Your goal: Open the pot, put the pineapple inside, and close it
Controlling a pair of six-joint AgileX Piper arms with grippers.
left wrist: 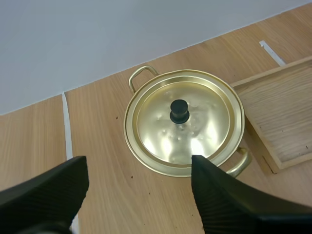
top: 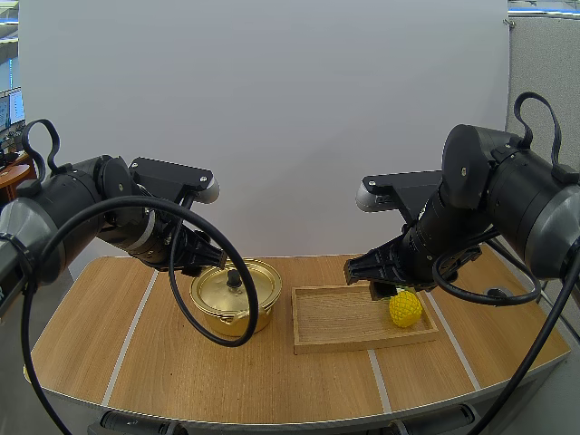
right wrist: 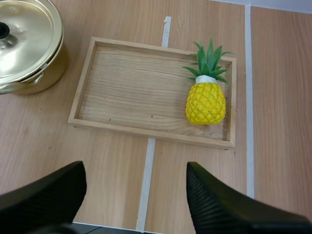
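A gold pot [top: 237,301] stands on the table left of centre, its lid [left wrist: 185,127] on and the black knob [left wrist: 179,111] upright. My left gripper [top: 201,260] hovers open above and to the left of the pot; in the left wrist view its fingers [left wrist: 53,187] stand wide apart above the table short of the lid. A yellow pineapple [right wrist: 206,101] with green leaves lies in the right end of a wooden tray [right wrist: 126,85]. My right gripper [top: 374,281] hangs open above the tray, just left of the pineapple [top: 405,309].
The tray [top: 349,343] lies right beside the pot [right wrist: 27,46], almost touching it. White tape lines [right wrist: 146,180] run across the wooden tabletop. The table's front edge curves close below the pot and tray.
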